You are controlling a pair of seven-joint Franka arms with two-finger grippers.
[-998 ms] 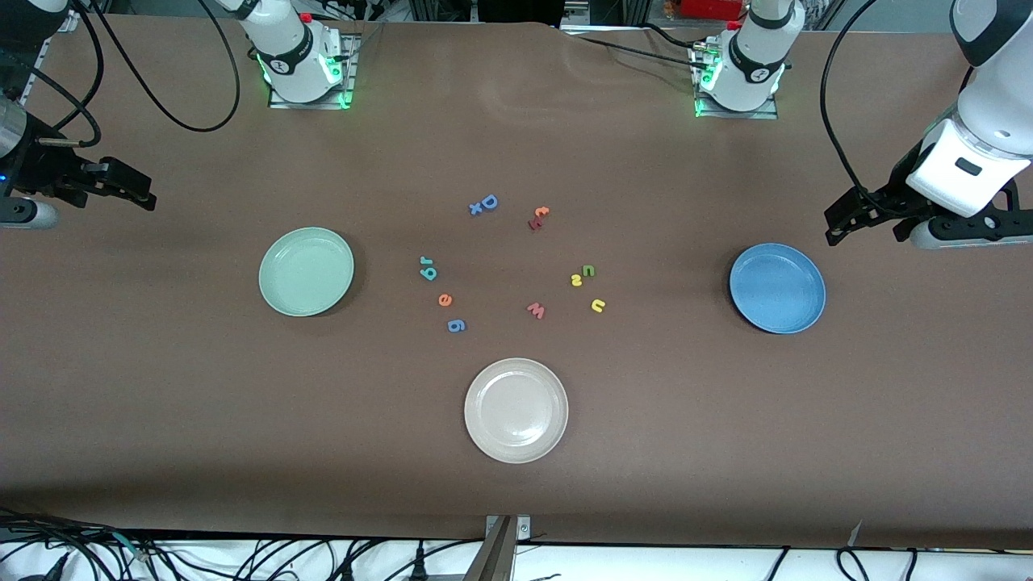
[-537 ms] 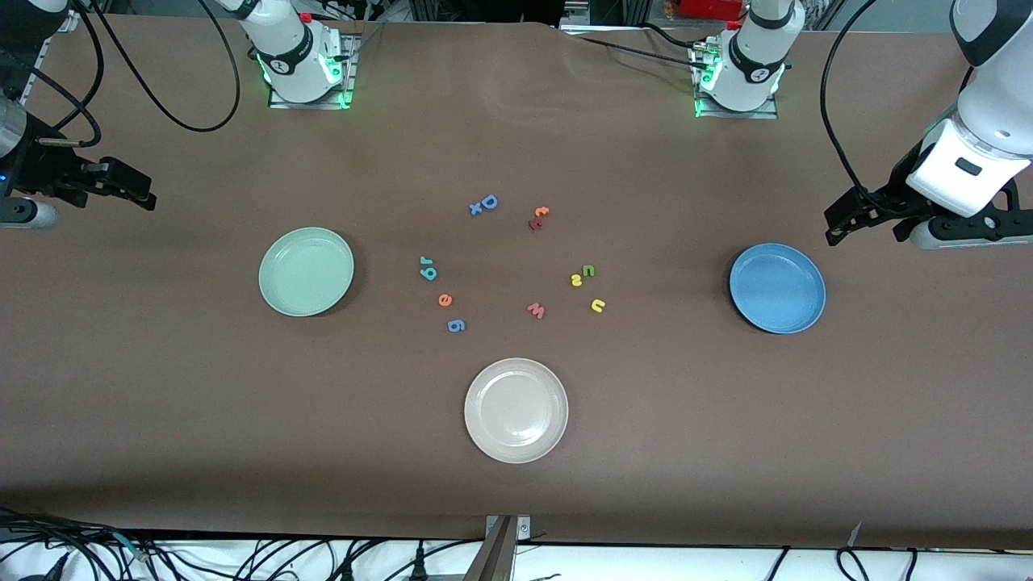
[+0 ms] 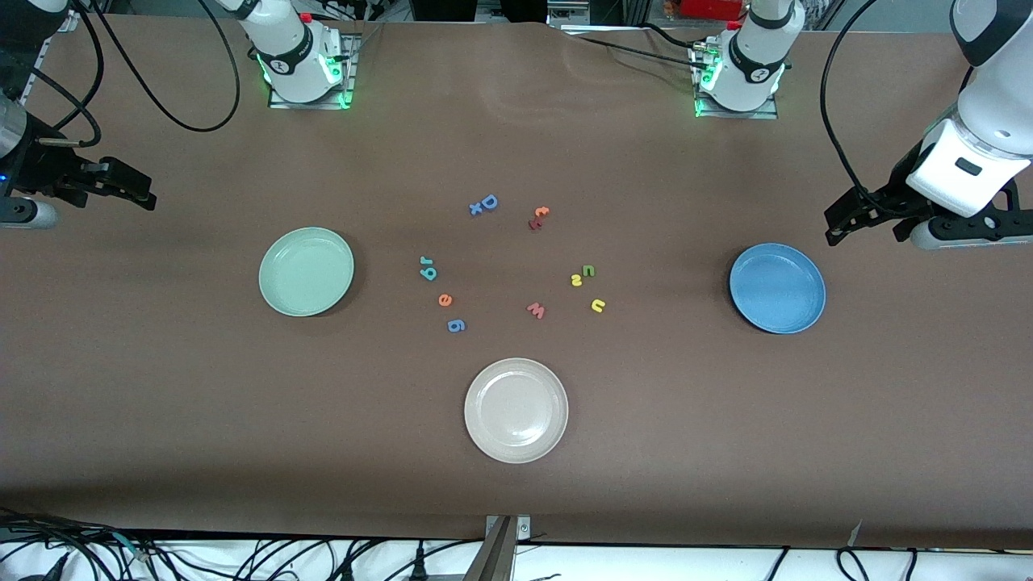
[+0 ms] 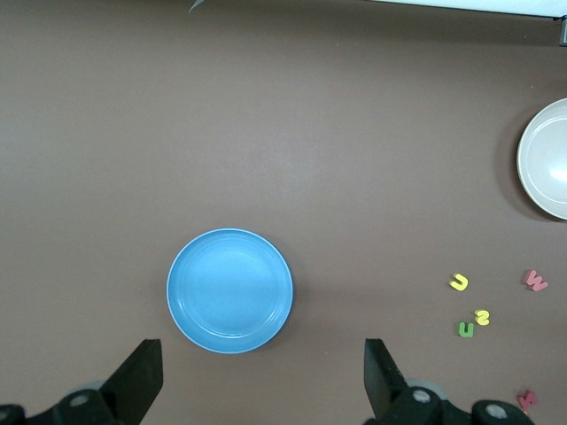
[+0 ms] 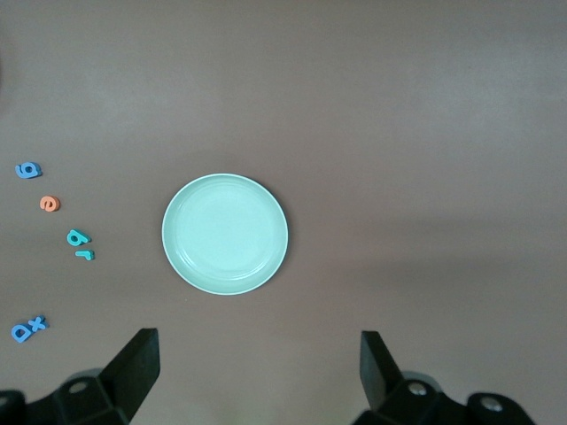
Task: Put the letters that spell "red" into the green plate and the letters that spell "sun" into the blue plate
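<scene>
Overhead, the front view has the green plate [image 3: 306, 271] at mid-left of the frame and the blue plate [image 3: 777, 288] at mid-right, both without letters in them. Between them lie the loose foam letters: teal "r" [image 3: 421, 261] close to teal "d" [image 3: 430, 273], orange "e" [image 3: 445, 300] just below, blue "6"-like piece [image 3: 456, 325] under that. Dark green "n" [image 3: 589, 271] and yellow "s" [image 3: 576, 280] sit side by side, yellow "u" [image 3: 598, 305] near them, pink "w" [image 3: 536, 310] at centre. Blue capital "D" [image 3: 487, 202] lies at upper centre, cream-white plate [image 3: 516, 410] at lower centre. Right gripper [image 3: 137, 192] waits at the upper left edge, left gripper [image 3: 846, 222] at the right edge; both released, holding nothing. Left wrist view: blue plate [image 4: 229, 290] at centre, fingers [image 4: 142, 376] spread wide at the bottom; "u" [image 4: 459, 282], "s" [image 4: 482, 316], "n" [image 4: 466, 329] at lower right. Right wrist view: green plate [image 5: 225, 234] at centre, fingers [image 5: 137, 361] spread wide; "e" [image 5: 50, 204], "d" [image 5: 78, 237], "r" [image 5: 85, 255] at left.
</scene>
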